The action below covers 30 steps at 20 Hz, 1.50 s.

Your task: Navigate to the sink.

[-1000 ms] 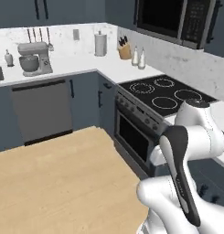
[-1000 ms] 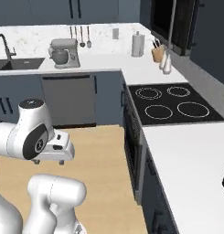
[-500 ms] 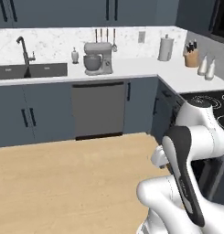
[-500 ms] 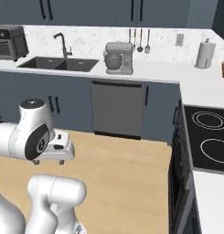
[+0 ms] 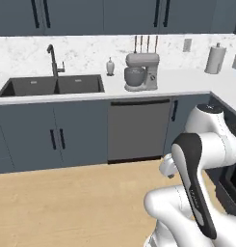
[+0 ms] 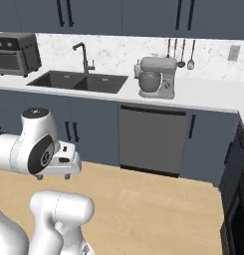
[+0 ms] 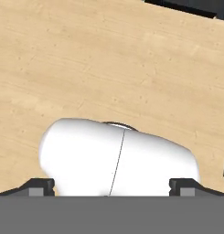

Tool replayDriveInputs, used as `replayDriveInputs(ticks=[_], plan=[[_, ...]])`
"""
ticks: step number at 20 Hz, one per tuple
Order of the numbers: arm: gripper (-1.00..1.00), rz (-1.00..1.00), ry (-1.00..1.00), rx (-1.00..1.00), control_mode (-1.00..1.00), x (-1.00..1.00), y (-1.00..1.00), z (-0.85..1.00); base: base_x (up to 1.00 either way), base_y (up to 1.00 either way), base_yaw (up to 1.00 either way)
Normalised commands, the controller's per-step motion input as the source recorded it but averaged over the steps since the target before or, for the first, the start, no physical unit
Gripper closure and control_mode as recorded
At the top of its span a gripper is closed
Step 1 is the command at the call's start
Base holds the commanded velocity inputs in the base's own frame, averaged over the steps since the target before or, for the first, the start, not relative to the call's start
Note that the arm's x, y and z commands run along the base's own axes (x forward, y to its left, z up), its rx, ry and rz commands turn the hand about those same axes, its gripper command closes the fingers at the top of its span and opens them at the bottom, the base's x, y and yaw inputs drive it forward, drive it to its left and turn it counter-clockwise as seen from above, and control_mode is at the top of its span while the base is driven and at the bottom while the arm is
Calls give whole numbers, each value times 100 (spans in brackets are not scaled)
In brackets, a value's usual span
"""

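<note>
- The room is a kitchen with dark blue-grey cupboards, a white speckled back wall and a light wooden floor (image 5: 57, 202).
- A long white bench (image 5: 177, 82) runs along the wall and turns a corner on the right.
- The wide dark-grey sink with two bowls (image 5: 52, 86) is set into the bench, on the left side of the left base view. In the right base view the sink (image 6: 78, 81) is left of the middle.
- A tall dark bent tap (image 5: 52, 58) stands at the back edge of the sink, near its middle.
- A small white soap bottle (image 5: 110, 66) stands on the bench just right of the sink.
- A grey stand mixer with a round bowl (image 5: 140, 72) sits on the bench to the right of the bottle, well apart from the sink.
- A grey dishwasher door (image 5: 137, 130) is under the bench, below the mixer.
- A dark toaster oven (image 6: 15, 53) sits on the bench left of the sink.
- A white paper towel roll (image 5: 215, 59) stands near the far right corner.
- The white robot arm (image 5: 201, 159) is folded up low over the floor.
- In the hand view the two dark fingers (image 7: 39, 186) sit far apart at the bottom corners, so they are open and hold nothing.
</note>
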Motion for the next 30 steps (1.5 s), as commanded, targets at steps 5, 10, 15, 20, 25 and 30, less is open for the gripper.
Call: replayDriveInputs(ticks=[5,10,15,20,25,30], plan=[[-100,0,0,0,100,0,0,0,98,94,-4],[-100,0,0,0,100,0,0,0,97,99,-12],[-100,0,0,0,100,0,0,0,89,78,-19],[-100,0,0,0,100,0,0,0,71,65,-25],[-100,0,0,0,100,0,0,0,75,48,-18],[-100,0,0,0,100,0,0,0,73,24,-8]])
